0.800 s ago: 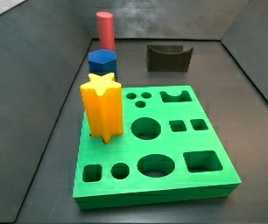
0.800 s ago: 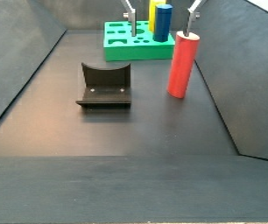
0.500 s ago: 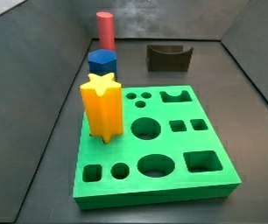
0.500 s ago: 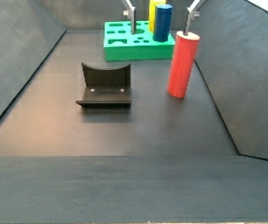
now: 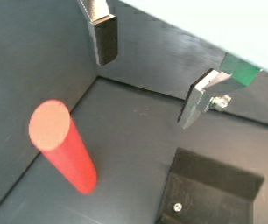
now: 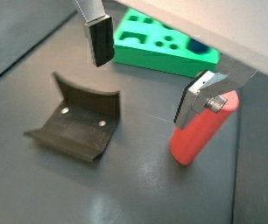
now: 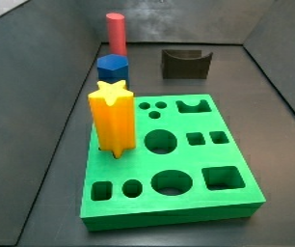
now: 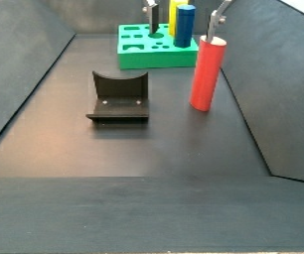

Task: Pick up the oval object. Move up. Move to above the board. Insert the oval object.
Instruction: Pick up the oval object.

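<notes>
We find the gripper [image 6: 148, 74] with fingers apart and nothing between them, hanging above the floor near the peg [image 6: 199, 133]. The peg stands upright on the floor, beside the fixture [image 6: 78, 116] and well apart from the board [image 7: 176, 159]. In our judgement no step is done: grasp, lift, transfer and insertion all remain. The star peg [image 7: 110, 118] already occupies one hole.

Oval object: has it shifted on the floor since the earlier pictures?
No. In a side view the oval object stands upright, same spot relative to the fixture. The open gripper hangs above, not holding it.
</notes>
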{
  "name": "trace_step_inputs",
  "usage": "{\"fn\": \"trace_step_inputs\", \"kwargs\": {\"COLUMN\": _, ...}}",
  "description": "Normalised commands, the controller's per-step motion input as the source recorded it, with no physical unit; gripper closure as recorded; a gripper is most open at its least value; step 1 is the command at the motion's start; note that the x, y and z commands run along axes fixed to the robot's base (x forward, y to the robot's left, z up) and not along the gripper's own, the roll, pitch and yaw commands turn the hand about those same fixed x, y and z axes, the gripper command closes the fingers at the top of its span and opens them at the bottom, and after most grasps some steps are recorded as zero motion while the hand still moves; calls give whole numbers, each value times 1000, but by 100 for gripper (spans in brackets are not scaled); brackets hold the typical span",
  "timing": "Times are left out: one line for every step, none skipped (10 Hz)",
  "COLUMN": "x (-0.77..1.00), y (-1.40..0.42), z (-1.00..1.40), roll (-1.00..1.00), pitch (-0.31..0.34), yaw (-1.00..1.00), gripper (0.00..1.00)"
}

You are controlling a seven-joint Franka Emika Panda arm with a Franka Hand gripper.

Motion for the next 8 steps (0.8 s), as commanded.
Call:
{"fn": "trace_step_inputs", "kwargs": {"x": 0, "y": -197, "z": -480, "roll": 4, "pitch": 0, "yaw": -940, "gripper": 0}}
{"fn": "trace_step_inputs", "kwargs": {"x": 0, "y": -257, "z": -549, "roll": 1, "pitch": 0, "yaw": -900, "gripper": 0}}
{"fn": "trace_step_inputs", "kwargs": {"x": 0, "y": -294, "z": -469, "roll": 16, "pitch": 0, "yaw": -863, "gripper": 0}}
{"fn": "trace_step_inputs", "kwargs": {"x": -51, "y": -283, "z": -251, "roll": 21, "pitch": 0, "yaw": -769, "gripper": 0}}
{"fn": "trace_step_inputs", "kwargs": {"x": -349, "y": -117, "z": -63, "roll": 53, "pitch": 0, "yaw": -571, "gripper": 0}}
{"fn": "trace_step_inputs", "kwargs": {"x": -497, "y": -9, "z": -171, "roll": 59, "pitch": -10, "yaw": -557, "gripper": 0}}
{"fn": "trace_step_inputs", "kwargs": {"x": -506, "y": -14, "z": -194, "roll": 63, "pitch": -4, "yaw": -506, "gripper": 0}}
{"fn": "trace_step_inputs", "kwargs": {"x": -506, "y": -43, "z": -251, "roll": 41, "pitch": -26, "yaw": -520, "gripper": 0}}
